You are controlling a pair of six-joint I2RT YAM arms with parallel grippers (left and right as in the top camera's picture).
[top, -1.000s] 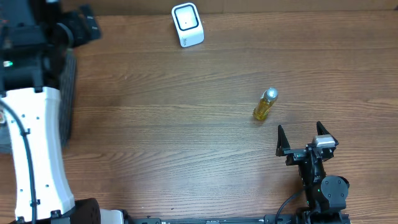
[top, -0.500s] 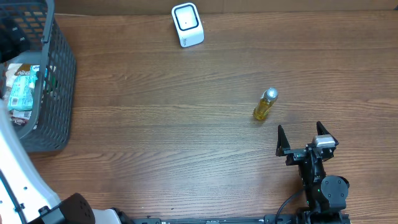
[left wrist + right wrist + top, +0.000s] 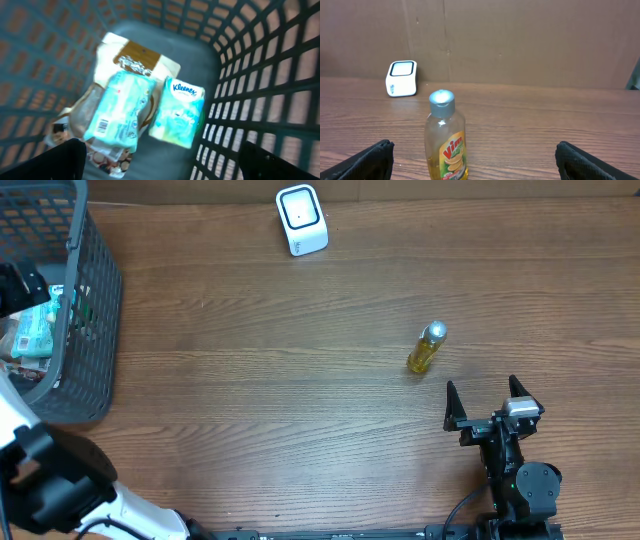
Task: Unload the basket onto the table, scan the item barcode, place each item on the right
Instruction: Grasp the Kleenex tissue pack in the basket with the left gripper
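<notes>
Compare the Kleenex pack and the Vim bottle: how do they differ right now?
The Kleenex pack lies in the basket; the Vim bottle stands upright on the table. The Kleenex pack is a soft teal wrapper; the Vim bottle is clear with yellow liquid and a silver cap. Shared: both carry a printed brand label.

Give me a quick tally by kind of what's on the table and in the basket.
Vim bottle: 1
White scanner: 1
Grey basket: 1
Kleenex pack: 1
Teal pouch: 1
Brown-and-cream packet: 1
Total: 6 seen clearly; more may lie underneath.
</notes>
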